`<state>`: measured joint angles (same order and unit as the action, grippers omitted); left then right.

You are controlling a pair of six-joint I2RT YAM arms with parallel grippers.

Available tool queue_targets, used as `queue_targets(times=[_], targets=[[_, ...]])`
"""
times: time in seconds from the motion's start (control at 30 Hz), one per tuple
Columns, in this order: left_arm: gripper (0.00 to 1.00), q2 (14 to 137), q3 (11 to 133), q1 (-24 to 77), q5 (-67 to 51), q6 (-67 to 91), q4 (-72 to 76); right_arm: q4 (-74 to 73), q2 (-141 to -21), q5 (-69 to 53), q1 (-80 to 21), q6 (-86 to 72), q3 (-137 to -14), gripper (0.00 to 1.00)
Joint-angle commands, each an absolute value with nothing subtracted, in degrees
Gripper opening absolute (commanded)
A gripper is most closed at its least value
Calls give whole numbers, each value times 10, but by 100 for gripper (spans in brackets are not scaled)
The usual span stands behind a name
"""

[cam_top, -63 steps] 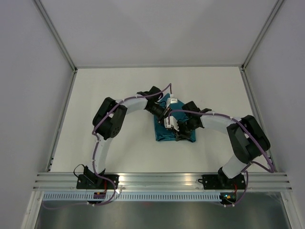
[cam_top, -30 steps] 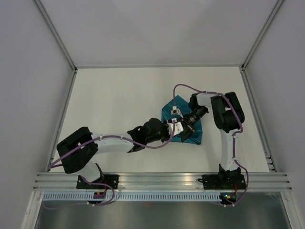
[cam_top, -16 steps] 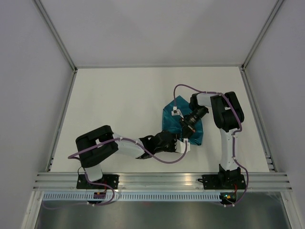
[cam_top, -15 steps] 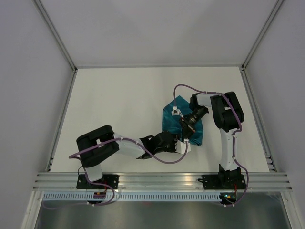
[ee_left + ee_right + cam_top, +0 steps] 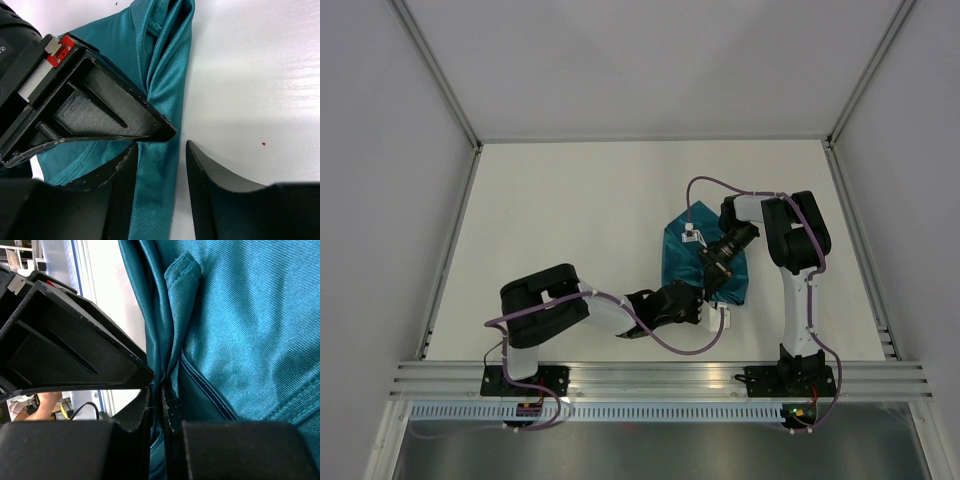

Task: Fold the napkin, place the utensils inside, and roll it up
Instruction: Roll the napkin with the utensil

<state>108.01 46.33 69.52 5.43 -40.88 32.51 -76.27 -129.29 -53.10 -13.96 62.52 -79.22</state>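
The right jaws are pinched on a bunched fold of the napkin (image 5: 240, 315), apparently to anchor it, while the left jaws stand spread astride its edge on the bench (image 5: 250, 75), cloth between them, seemingly poised to grip.

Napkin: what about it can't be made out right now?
Top view: near edge of the napkin, under the right gripper and left gripper.
Left wrist: its left side, behind the right gripper's finger.
Right wrist: its outline, cut by the frame.
All views: anything inside its folds.
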Motion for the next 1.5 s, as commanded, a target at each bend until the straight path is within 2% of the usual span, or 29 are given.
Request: queue_targets(times=[0.0,0.13,0.93,1.2,1.37,1.47], targets=[[47,1106,480,698,36,-434,308,-715,-1312,-488,-134,671,-802,11],[44,1105,475,696,32,-428,299,-722,-1315,-486,-134,677,-805,11],[45,1104,461,665,-18,-362,241,-737,-1325,-486,-133,683,-810,11],[35,1110,472,658,-56,-344,203,-742,-1329,-488,-130,686,-812,11],[33,1120,480,655,-70,-334,179,-747,-1331,-489,-131,693,-815,12],[27,1126,492,653,-86,-326,154,-753,-1334,-489,-131,697,-817,11]])
